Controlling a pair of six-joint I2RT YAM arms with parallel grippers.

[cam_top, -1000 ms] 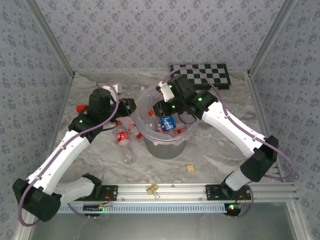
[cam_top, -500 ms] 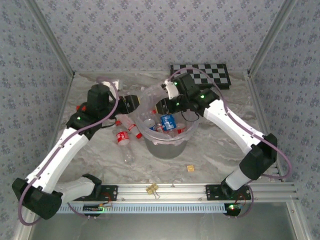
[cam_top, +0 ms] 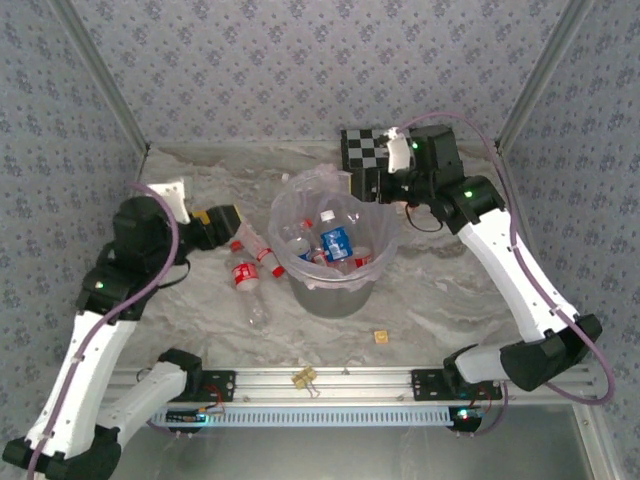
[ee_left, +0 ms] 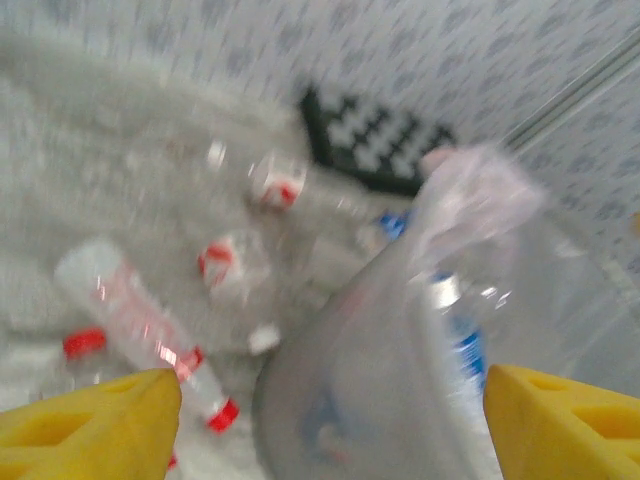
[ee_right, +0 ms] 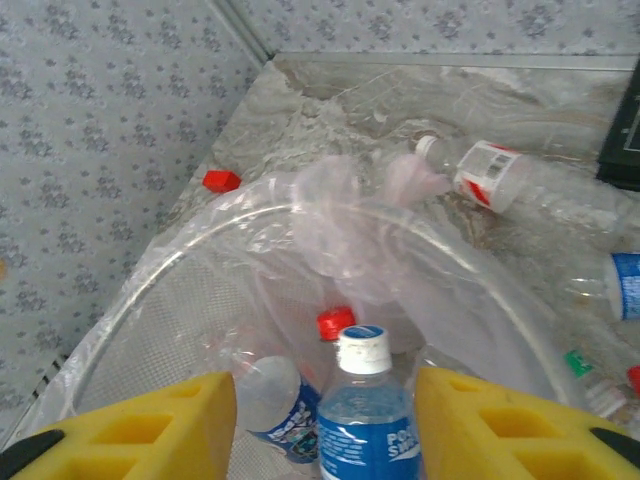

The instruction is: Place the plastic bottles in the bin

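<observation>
Bottles (cam_top: 335,243) lie in the bin (cam_top: 325,295) at mid-table, and we see loose bottles (cam_top: 247,272) on the table (cam_top: 430,290) just left of it. Our left fingers (cam_top: 222,220) are wide and empty beside those, and our right fingers (cam_top: 362,182) are wide and empty by the bin's far rim.

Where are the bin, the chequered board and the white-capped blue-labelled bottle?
bin (cam_top: 330,295): top external view, grey outer wall.
chequered board (cam_top: 360,150): top external view, left squares.
white-capped blue-labelled bottle (ee_right: 365,440): right wrist view, blue label.
</observation>
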